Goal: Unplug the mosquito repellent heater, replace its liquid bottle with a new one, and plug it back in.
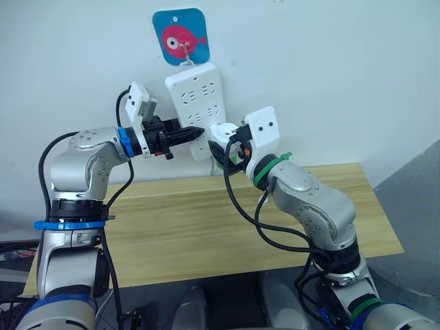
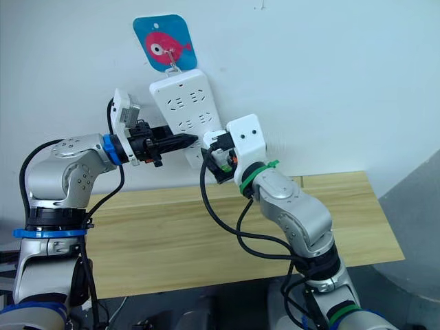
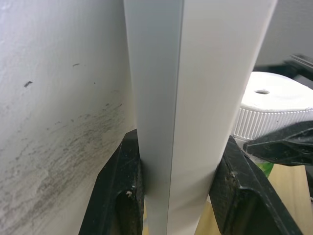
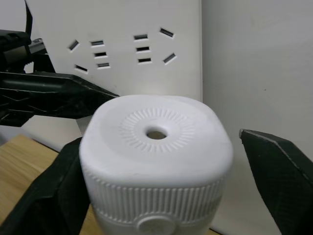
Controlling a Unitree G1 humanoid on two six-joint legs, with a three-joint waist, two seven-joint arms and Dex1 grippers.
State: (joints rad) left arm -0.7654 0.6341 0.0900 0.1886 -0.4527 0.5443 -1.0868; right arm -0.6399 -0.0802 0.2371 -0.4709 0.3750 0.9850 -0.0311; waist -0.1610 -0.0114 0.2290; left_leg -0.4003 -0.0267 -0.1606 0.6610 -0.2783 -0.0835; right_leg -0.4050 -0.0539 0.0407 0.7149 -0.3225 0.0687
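Observation:
The white mosquito repellent heater (image 4: 156,156) sits against the lower end of the white power strip (image 1: 196,96) on the wall, its round vent hole facing my right wrist camera. My right gripper (image 4: 156,142) is open around it, one finger beside the heater and the other a gap away. A sliver of green bottle (image 3: 264,167) shows under the heater; I cannot tell which bottle it is. My left gripper (image 3: 178,137) is shut on the strip's left edge, one finger on each face.
The strip hangs from a blue plaque with a pink fish (image 1: 180,36). Below it a wooden table (image 1: 206,220) runs along the wall. Black cables loop from my right wrist down over the table.

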